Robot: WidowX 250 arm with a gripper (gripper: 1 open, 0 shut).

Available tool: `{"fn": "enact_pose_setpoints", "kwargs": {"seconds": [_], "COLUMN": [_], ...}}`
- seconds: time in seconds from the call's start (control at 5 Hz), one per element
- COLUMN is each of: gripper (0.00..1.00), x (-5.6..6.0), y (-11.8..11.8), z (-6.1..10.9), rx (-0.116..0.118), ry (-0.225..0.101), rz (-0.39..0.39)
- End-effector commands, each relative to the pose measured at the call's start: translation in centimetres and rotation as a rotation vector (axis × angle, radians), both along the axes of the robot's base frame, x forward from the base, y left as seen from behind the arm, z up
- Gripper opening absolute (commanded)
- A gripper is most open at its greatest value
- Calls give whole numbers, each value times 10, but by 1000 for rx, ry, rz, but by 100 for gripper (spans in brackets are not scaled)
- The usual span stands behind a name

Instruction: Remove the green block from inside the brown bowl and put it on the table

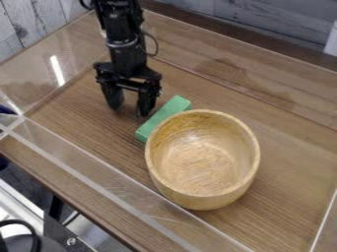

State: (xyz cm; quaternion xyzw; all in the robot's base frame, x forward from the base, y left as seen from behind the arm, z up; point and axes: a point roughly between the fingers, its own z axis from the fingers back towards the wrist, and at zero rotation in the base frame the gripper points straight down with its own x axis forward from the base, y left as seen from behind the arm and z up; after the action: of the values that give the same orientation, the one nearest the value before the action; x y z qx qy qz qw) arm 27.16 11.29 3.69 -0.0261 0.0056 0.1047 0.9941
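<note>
One bright green block (164, 118), a flat elongated bar, lies on the table beside one brown bowl, outside it. The block is set at a slant in the picture, its lower end right at the bowl's upper left side; whether the two touch cannot be told.

The bowl (202, 159) is round, light tan and wooden, with a thick rim. It stands upright, its inside facing the camera, and holds nothing. It is much wider than the block.

One dark robot arm reaches in from the top left, ending in one black gripper (128, 106). Its fingers are open, spread apart to either side, with nothing between them. It is low over the table, to the left of the block in the picture; whether the fingers touch the wood cannot be told.

Under all of this is one table (79, 108), a brown wood-grain surface with long streaks. Low clear acrylic walls (99, 177) edge it, seen best along the lower left, and a bright streak of light shines near the upper left.

Beyond the table, a grey panelled surface (30, 22) fills the top left corner. Black cables (20, 228) curl at the bottom left, and a small patch of blue shows at the left edge.
</note>
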Motion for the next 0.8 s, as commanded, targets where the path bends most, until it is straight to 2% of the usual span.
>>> {"fn": "enact_pose_setpoints", "kwargs": {"seconds": [0.0, 0.2, 0.6], "gripper": [100, 100, 100], "x": [16, 23, 39], "y": [0, -6, -2], "z": [41, 63, 40], "rx": [27, 20, 38], "ry": [-93, -113, -91], "rz": [-15, -22, 25]}}
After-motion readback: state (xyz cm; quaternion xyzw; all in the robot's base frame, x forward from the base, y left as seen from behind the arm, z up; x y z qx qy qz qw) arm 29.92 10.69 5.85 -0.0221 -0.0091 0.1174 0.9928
